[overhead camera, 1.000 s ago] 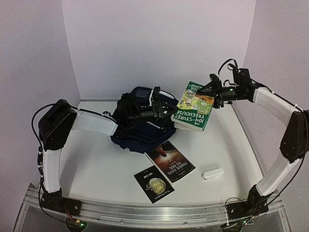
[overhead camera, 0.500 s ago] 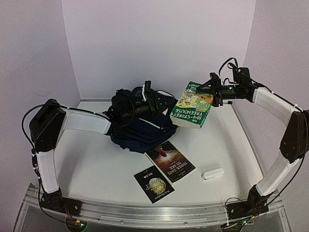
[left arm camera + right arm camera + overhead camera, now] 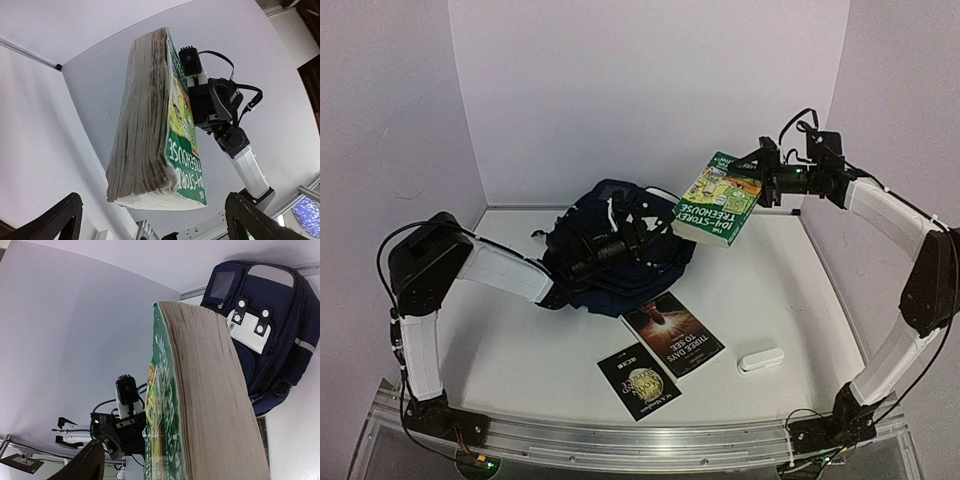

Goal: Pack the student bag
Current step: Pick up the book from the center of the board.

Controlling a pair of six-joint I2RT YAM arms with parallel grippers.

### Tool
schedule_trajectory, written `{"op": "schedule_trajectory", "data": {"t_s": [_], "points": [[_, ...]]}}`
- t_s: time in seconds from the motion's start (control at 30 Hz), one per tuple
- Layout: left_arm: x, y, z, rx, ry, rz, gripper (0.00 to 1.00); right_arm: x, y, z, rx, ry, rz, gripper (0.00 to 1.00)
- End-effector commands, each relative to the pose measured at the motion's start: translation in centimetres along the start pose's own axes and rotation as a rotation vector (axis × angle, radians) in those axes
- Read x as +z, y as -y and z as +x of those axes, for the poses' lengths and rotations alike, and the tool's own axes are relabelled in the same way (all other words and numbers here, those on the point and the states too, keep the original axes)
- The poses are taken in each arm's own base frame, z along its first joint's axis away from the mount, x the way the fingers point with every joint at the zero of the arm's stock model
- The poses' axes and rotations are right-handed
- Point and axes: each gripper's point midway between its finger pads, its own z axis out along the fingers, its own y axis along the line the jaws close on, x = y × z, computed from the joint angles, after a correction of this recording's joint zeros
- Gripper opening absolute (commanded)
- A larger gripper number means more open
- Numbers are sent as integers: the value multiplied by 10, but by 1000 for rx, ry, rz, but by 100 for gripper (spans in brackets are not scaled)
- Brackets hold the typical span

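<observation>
top external view: a white tabletop (image 3: 520,350) boxed in by pale lilac walls (image 3: 650,90). the student bag (image 3: 645,280) slumps at the back, centre-left. the left gripper (image 3: 625,232) hovers over it, jaws spread wide and empty. the right gripper (image 3: 760,182) clamps a green book (image 3: 718,200) aloft. two dark paperbacks (image 3: 672,334) and a small white block (image 3: 761,360) lie nearer.

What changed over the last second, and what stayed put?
The right gripper lifted the green book higher. The left gripper opened and drew back toward its base, over the student bag. Unchanged: the right grip on the book, two dark books and a white block on the table.
</observation>
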Motion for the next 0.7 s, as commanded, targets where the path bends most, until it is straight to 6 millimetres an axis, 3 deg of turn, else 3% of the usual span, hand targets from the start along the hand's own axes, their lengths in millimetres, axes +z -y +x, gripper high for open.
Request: {"op": "schedule_trajectory", "data": {"t_s": [0.0,0.17,0.4,0.67], "points": [[6,26,-4,-87,56,232,100,-6,-41,-23,-84,72,-107,0],[16,32,2,-87,39,271,100,-5,-45,-25,-83,88,-129,0],[12,47,9,-62,53,340,100,0,-41,-25,-71,88,-135,0],[17,73,21,7,36,393,100,5,-36,-18,-63,78,-134,0]]}}
